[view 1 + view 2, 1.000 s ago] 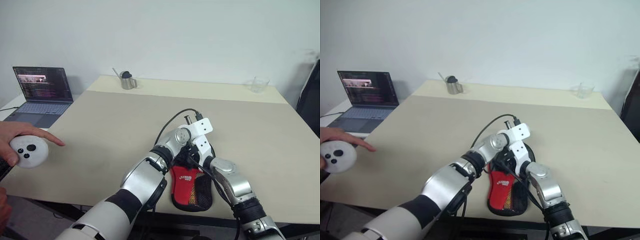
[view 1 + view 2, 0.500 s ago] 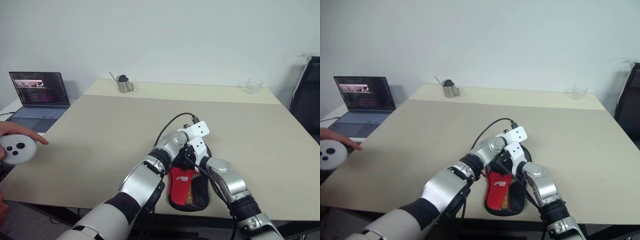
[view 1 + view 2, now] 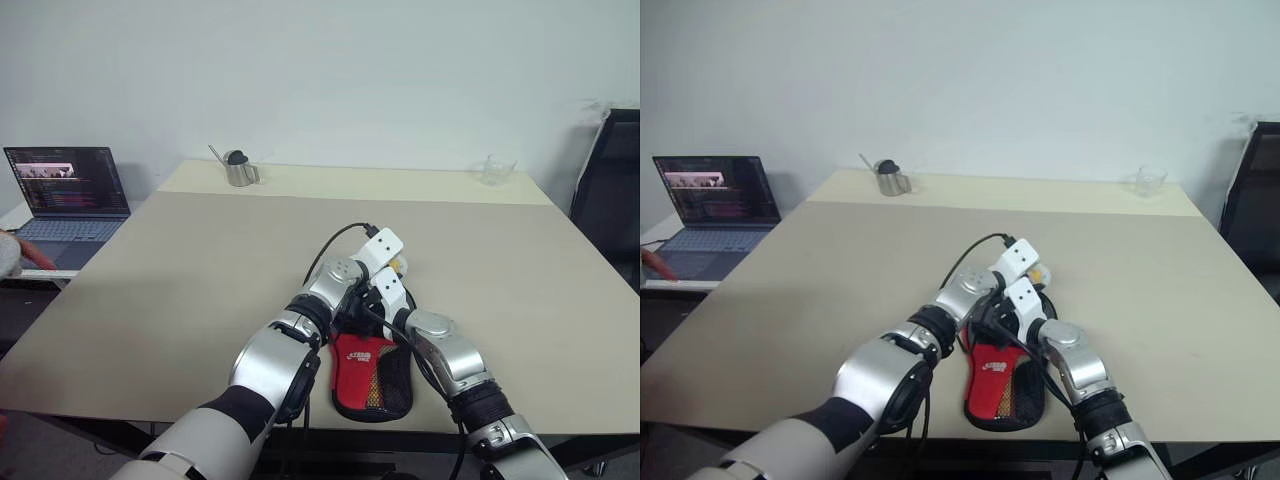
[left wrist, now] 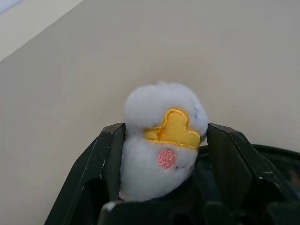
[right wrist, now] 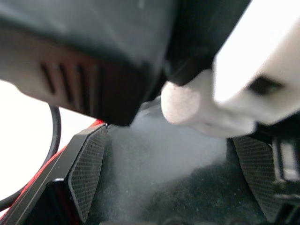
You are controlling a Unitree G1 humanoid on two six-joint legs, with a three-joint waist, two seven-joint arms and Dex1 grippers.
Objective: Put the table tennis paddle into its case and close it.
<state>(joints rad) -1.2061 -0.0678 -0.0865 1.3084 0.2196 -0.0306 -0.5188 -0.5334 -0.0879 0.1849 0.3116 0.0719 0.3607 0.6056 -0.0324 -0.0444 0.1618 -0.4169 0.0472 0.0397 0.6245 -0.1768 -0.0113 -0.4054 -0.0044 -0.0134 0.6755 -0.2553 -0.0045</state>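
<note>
Case (image 3: pixel 372 372), black and red, lies at the table's (image 3: pixel 200 280) near edge under both arms. The left gripper (image 4: pixel 159 164) has its fingers parted around the white plush charm (image 4: pixel 159 145), possibly touching it. The right gripper's (image 5: pixel 164 187) jaws stand wide over the case.

The case (image 3: pixel 372 375) lies at the table's (image 3: pixel 200 270) near edge, under my wrists. The laptop (image 3: pixel 62 195) sits far left (off the table), metal pot (image 3: pixel 238 170) and glass (image 3: pixel 497 170) behind.
</note>
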